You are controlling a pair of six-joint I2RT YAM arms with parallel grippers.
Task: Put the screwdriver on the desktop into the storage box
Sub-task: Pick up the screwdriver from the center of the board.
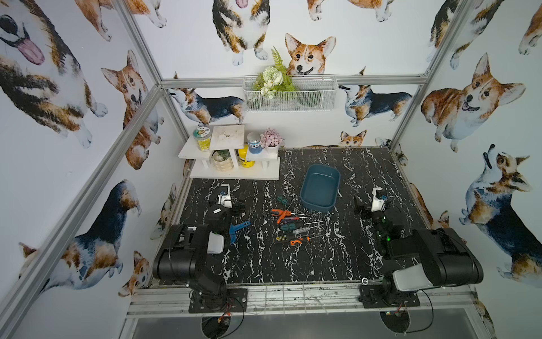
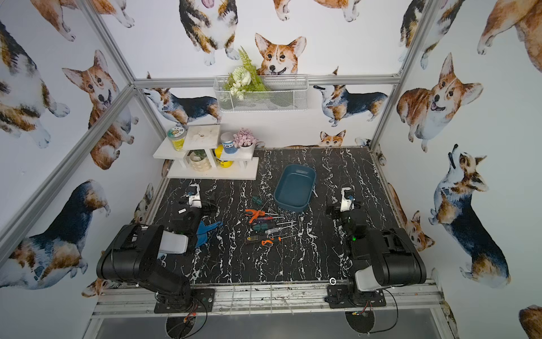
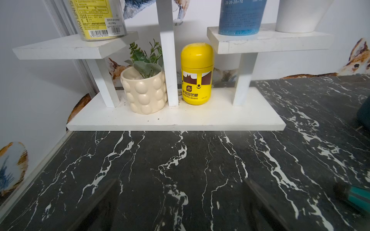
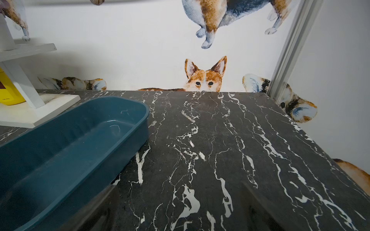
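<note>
- Jaws on the left gripper (image 3: 180,181) stand wide with nothing between them, low over bare desktop (image 1: 293,264) and facing the white shelf (image 3: 176,122); no tool lies ahead of them.
- Right of those jaws, and back towards the arm bases, lie the screwdrivers (image 1: 293,224), heaped with orange pliers (image 1: 278,213), shafts crossing; a green-handled screwdriver (image 1: 283,200) sits apart, nearest the storage box (image 1: 319,189), and looks the easiest first pick.
- Best, I judge, to come down from above across its handle, not the thin shaft; close squarely so it cannot roll; lift clear before travelling, lest the heap be dragged.
- Empty, the storage box stands just left of the right gripper (image 4: 178,185); the heap lies left of that gripper and behind it; lay the tool along the box's long side, low, then let go.
- Spread wide and empty too, the right gripper hangs over bare desktop; being beside the box, it seems the handier arm.
</note>
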